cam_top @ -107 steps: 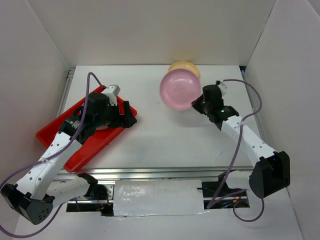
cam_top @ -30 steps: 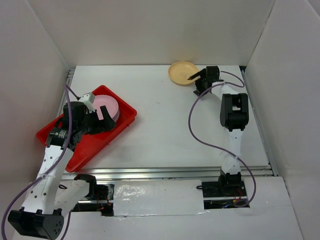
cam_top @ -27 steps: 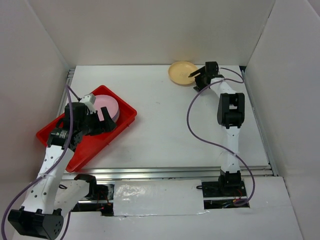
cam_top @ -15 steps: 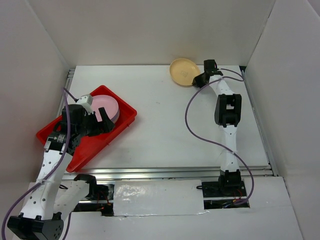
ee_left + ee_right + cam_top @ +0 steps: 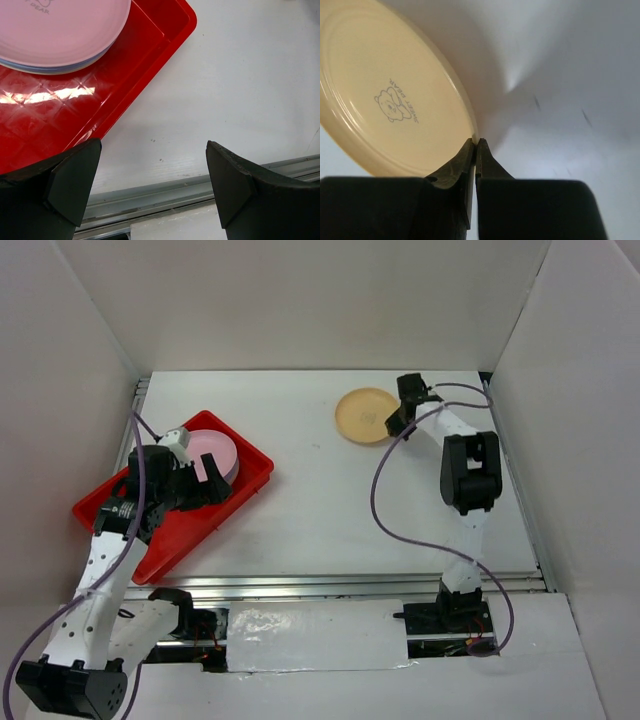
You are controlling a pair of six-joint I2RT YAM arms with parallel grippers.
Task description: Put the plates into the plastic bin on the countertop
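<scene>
Yellow plate (image 5: 395,95) pinched at rim; right end effector (image 5: 476,143) clamps it.

Bare countertop (image 5: 330,500) between red bin (image 5: 262,476) at left and yellow plate (image 5: 365,416) far right; walls (image 5: 300,300) close behind and beside; right arm (image 5: 470,480) and its cable (image 5: 373,495) blocking the right side; left arm (image 5: 100,560) over bin.

Bright, even overhead light. White glare streaks on red bin (image 5: 50,95). Soft grey shadow beside cream plate (image 5: 395,100). Left hand (image 5: 152,150) near lens, dark, slightly blurred.
</scene>
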